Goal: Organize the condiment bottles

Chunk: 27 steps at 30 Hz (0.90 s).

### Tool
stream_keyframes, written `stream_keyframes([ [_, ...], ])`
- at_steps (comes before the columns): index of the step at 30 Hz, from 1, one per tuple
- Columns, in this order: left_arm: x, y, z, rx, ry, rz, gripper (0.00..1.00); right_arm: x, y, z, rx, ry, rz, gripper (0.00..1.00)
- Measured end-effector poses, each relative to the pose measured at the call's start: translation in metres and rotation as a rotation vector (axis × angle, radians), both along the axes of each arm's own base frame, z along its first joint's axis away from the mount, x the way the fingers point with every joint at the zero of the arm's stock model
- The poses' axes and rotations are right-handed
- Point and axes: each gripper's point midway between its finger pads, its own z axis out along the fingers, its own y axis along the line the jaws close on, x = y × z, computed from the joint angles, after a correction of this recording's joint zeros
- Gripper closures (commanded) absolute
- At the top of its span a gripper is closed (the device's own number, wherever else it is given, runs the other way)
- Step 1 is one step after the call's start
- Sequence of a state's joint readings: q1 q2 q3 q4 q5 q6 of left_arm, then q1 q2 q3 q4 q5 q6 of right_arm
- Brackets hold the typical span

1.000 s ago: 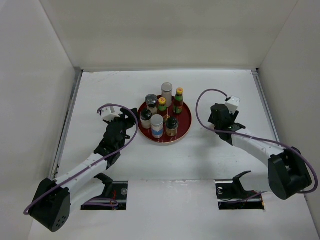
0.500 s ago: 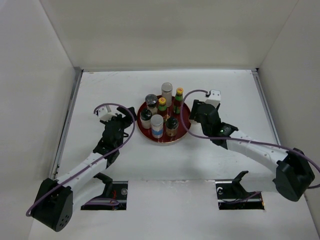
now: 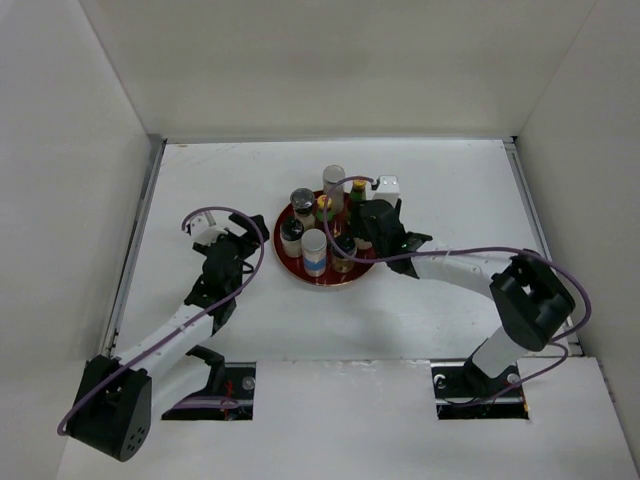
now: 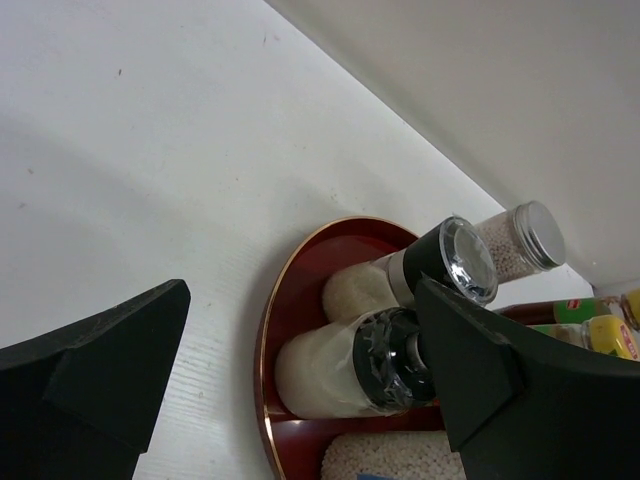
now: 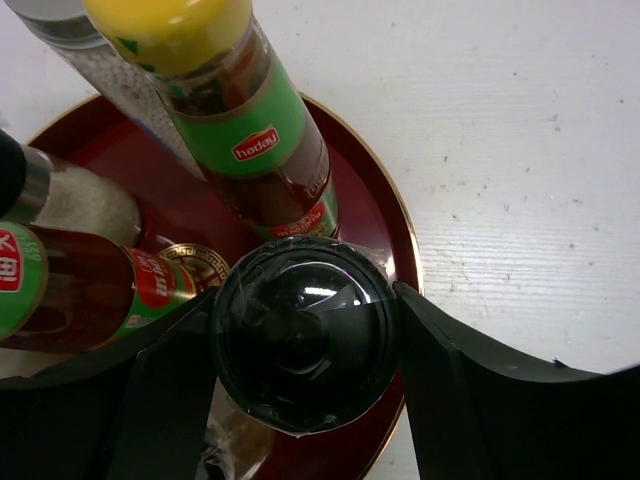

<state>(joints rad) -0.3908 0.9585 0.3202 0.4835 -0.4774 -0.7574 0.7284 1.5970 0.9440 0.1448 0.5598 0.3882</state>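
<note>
My right claw (image 5: pixel 305 330) stands half open round a small bottle with a glossy black round cap (image 5: pixel 300 315), one finger close against each side (whether they truly pinch it, I cannot tell). The step, I judge, is the release: open the fingers, then back away. A yellow-capped dark sauce bottle with a green label (image 5: pixel 250 130) stands just beyond my fingertips, and both bottles sit inside the round red lacquer tray (image 5: pixel 395 225) on the white desk (image 5: pixel 520 150). My left claw (image 4: pixel 300 290) gapes wide and holds nothing. A clear shaker with a black cap (image 4: pixel 340 365) stands just ahead of it.
</note>
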Motion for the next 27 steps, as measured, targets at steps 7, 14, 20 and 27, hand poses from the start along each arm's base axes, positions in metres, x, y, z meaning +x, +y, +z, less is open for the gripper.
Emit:
stream_keyframes([
  [7, 0.001, 0.000, -0.009, 0.007, 0.025, 0.001, 0.00, 0.004, 0.003, -0.001, 0.004, -0.011, -0.002, 0.08],
  [14, 0.002, 0.000, -0.015, 0.014, 0.045, -0.002, 0.00, 0.006, 0.001, 0.030, 0.046, -0.075, -0.012, 0.00],
  [20, 0.000, 0.004, -0.021, 0.027, 0.071, 0.009, 0.00, -0.008, -0.027, 0.091, 0.148, -0.210, -0.072, 0.00],
  [27, -0.001, 0.004, -0.026, 0.040, 0.101, 0.012, 0.00, -0.019, -0.095, 0.065, 0.202, -0.215, -0.240, 0.00],
])
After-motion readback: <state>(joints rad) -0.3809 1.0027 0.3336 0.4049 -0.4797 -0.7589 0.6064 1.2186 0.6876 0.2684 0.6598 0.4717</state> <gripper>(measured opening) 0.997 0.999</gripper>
